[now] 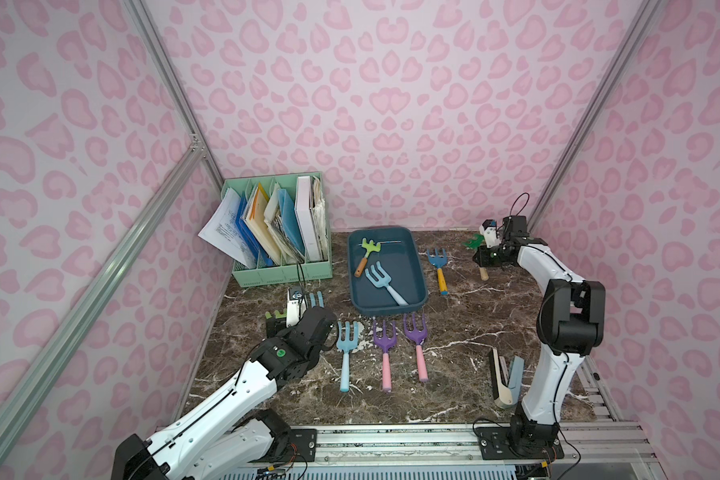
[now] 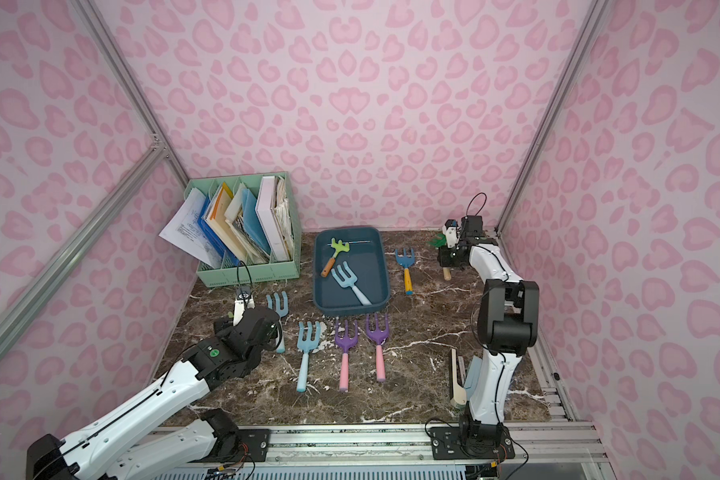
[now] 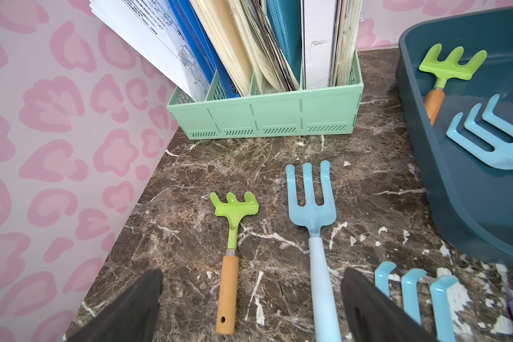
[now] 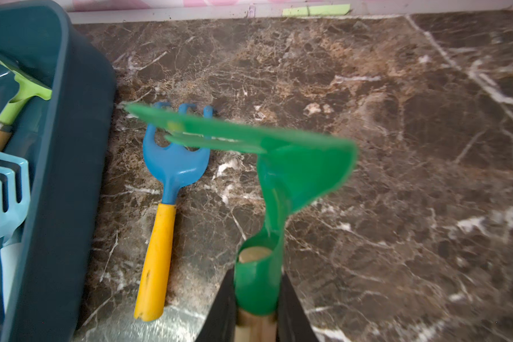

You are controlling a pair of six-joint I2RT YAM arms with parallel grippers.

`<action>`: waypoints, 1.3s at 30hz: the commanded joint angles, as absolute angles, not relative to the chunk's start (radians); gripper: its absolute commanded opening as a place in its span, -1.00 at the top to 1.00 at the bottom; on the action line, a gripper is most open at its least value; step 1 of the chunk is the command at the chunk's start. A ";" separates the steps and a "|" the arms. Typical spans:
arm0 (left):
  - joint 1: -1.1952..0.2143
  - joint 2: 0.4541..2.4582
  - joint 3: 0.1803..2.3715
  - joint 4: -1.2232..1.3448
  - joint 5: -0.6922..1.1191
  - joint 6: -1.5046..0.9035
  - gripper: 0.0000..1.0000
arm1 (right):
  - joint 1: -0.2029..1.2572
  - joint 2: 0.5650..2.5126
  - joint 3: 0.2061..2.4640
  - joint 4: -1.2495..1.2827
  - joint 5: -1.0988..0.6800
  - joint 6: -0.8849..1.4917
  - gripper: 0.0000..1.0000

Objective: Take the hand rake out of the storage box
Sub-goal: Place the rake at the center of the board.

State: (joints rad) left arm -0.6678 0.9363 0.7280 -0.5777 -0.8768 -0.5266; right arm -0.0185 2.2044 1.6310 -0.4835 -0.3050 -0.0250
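The storage box is a shallow dark teal bin at the back middle of the table. Inside it lie a lime-green hand rake with a wooden handle and a light-blue one. My right gripper is shut on the wooden handle of a dark green hand rake, held above the table to the right of the box. My left gripper hangs open high at the left, over a lime-green rake and a light-blue fork lying on the table.
A mint-green file organiser with papers stands back left. On the table lie a blue rake with a yellow handle, a light-blue rake and two purple rakes. A wooden and grey tool lies by the right arm.
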 commanded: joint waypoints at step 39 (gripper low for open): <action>-0.666 0.933 0.729 -0.586 -0.891 -0.543 -0.96 | 0.174 2.377 1.814 -0.678 0.311 0.191 0.25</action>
